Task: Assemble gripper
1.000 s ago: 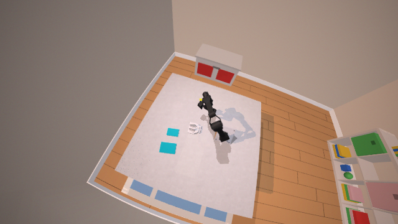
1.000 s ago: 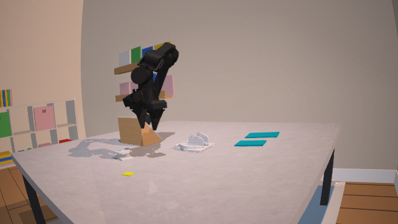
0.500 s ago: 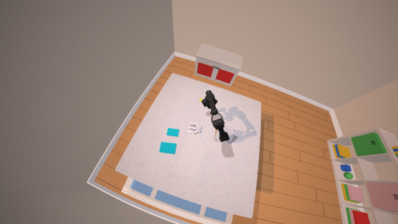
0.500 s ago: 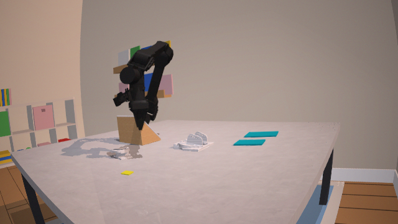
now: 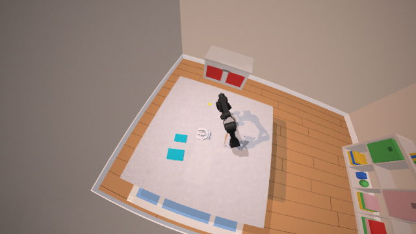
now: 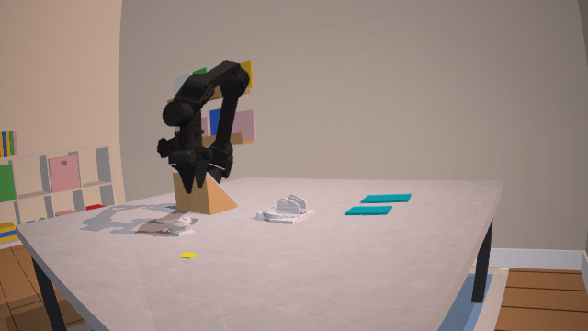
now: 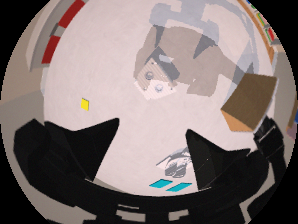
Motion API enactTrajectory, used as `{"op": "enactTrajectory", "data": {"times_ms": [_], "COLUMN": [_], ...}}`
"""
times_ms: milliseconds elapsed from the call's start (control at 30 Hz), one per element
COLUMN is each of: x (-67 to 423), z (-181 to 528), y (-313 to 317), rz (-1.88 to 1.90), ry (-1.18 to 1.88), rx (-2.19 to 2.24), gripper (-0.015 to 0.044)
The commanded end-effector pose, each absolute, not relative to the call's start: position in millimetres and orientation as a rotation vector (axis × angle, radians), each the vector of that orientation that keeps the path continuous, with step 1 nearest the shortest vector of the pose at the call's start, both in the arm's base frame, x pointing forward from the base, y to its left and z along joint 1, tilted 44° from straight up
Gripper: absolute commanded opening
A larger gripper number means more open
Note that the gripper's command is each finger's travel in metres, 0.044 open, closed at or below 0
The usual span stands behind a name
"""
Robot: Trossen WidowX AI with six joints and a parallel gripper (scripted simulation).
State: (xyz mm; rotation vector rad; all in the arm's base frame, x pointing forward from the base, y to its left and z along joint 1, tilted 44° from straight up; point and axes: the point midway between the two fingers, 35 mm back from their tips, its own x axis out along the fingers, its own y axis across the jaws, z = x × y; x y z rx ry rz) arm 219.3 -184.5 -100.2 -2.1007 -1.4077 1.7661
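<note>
Gripper [image 5: 223, 108] [image 6: 194, 189] [image 7: 153, 125] fingers stand spread almost as far as they go, with nothing between them, above the table [image 5: 211, 182] [image 6: 322, 276] [image 7: 125, 85]. Read across the exterior view, the small pale two-knobbed piece [image 6: 184, 232] [image 7: 162, 92] comes first, lying below the tool and slightly left of its tips, partly in shadow; it is probably the gripper base, its knobs the pins. No jaw shows on it. The yellow square [image 5: 209, 104] [image 6: 187, 255] [image 7: 85, 104] lies nearer the camera than the tool. The wooden wedge [image 5: 225, 139] [image 6: 193, 195] [image 7: 252, 97] appears behind the fingertips. Well to the tool's right is the white cluster [image 5: 203, 134] [image 6: 287, 209] [image 7: 176, 167], with two curved uprights, likely the jaws; which part is the plate cannot be told. Farther right lie the near teal patch [image 5: 181, 138] [image 6: 368, 211] [image 7: 160, 183] and the far teal patch [image 5: 175, 154] [image 6: 386, 199] [image 7: 179, 187].

By that reading, no assembly is done: both jaws need seating with teeth meshed, then the plate laid level, the grip released and the arm withdrawn.
</note>
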Motion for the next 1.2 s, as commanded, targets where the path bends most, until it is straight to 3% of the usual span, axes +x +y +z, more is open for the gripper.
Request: {"op": "enactTrajectory", "data": {"times_ms": [0,867,1167], "x": [214,175,171], "z": [-103,-125,-149], "y": [-190,-213,-190], "rz": [1.796,1.871,1.87], "ry": [-1.304,-0.613,-0.597], "rx": [-2.055,-1.665,-1.654], "gripper": [0.044,0.044,0.044]}}
